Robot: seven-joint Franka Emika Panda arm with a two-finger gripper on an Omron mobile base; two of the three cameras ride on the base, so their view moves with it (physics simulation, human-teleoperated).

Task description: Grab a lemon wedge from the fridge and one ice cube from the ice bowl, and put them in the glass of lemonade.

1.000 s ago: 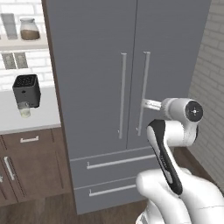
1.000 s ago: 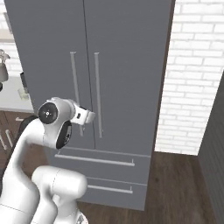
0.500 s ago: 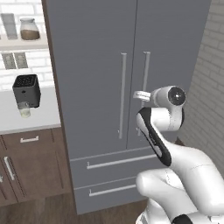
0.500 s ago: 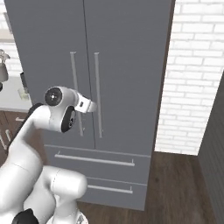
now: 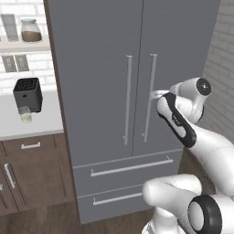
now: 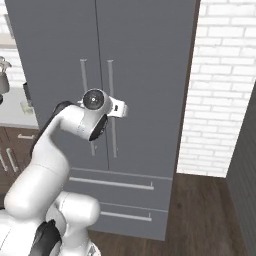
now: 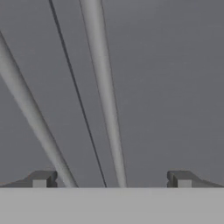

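The fridge [image 5: 100, 59] is a tall grey unit with both doors shut and two long silver handles. My gripper [image 5: 156, 94] is held a little short of the right door's handle [image 5: 150, 98], also seen from the other side as gripper [image 6: 123, 109]. In the hand view the gripper [image 7: 111, 181] is open, and the right handle [image 7: 105, 109] runs between its two dark fingertips [image 7: 41, 179] without being touched. The left handle [image 7: 30, 113] slants past beside it. The glass of lemonade [image 5: 26, 115] stands on the counter in front of the toaster. The lemon wedge is hidden. The ice bowl is out of view.
A black toaster [image 5: 28, 93] sits on the pale counter [image 5: 41, 125] left of the fridge, above brown cabinets [image 5: 32, 173]. Two fridge drawers [image 5: 130, 167] lie below the doors. A white brick wall [image 6: 225, 90] stands to the right, with wooden floor [image 6: 200, 215] in front.
The arm has raised the hand and pushed it forward towards the fridge's right handle. The jaws have stayed open.
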